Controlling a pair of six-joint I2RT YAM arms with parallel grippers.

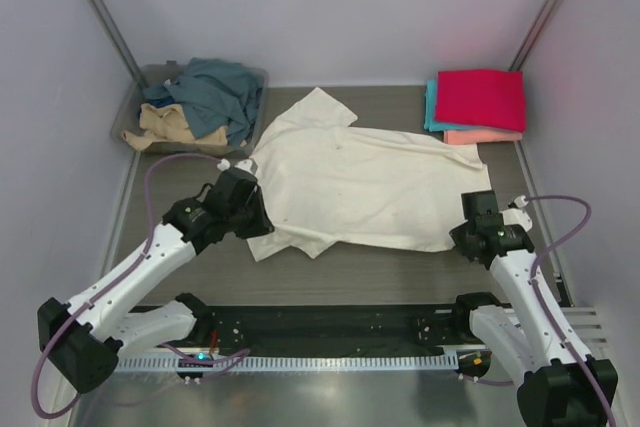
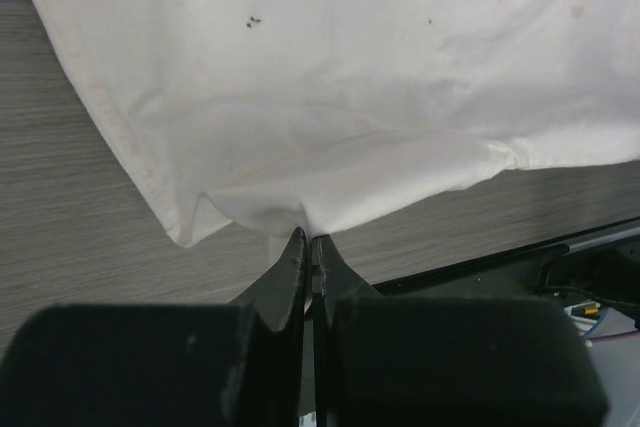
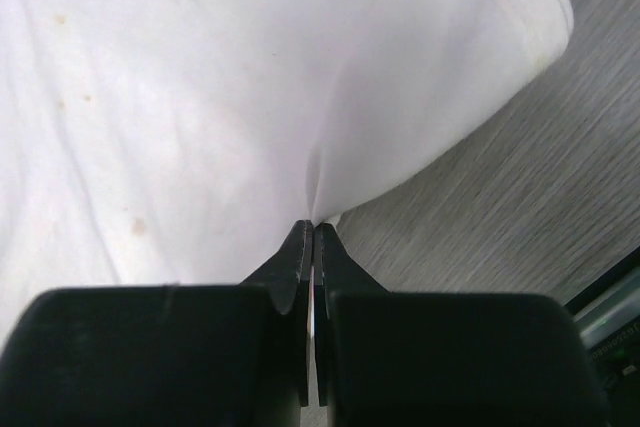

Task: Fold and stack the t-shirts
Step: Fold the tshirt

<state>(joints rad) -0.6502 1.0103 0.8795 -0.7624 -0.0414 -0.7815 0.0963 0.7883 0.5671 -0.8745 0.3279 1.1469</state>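
A large cream t-shirt (image 1: 370,187) lies spread across the middle of the dark table. My left gripper (image 1: 264,219) is at its near left edge, and in the left wrist view (image 2: 308,239) the jaws are shut on a pinched fold of the cream cloth (image 2: 350,77). My right gripper (image 1: 464,233) is at the near right corner of the shirt. In the right wrist view (image 3: 313,227) its jaws are likewise shut on the shirt's edge (image 3: 200,97). A folded stack sits at the back right, with a magenta-red shirt (image 1: 480,97) over a teal one (image 1: 430,107) and a salmon-pink one (image 1: 482,136).
A clear plastic bin (image 1: 130,122) at the back left holds a crumpled slate-blue shirt (image 1: 215,92) and a tan one (image 1: 170,125). Grey walls close in the table on three sides. A black rail (image 1: 330,332) runs along the near edge between the arm bases.
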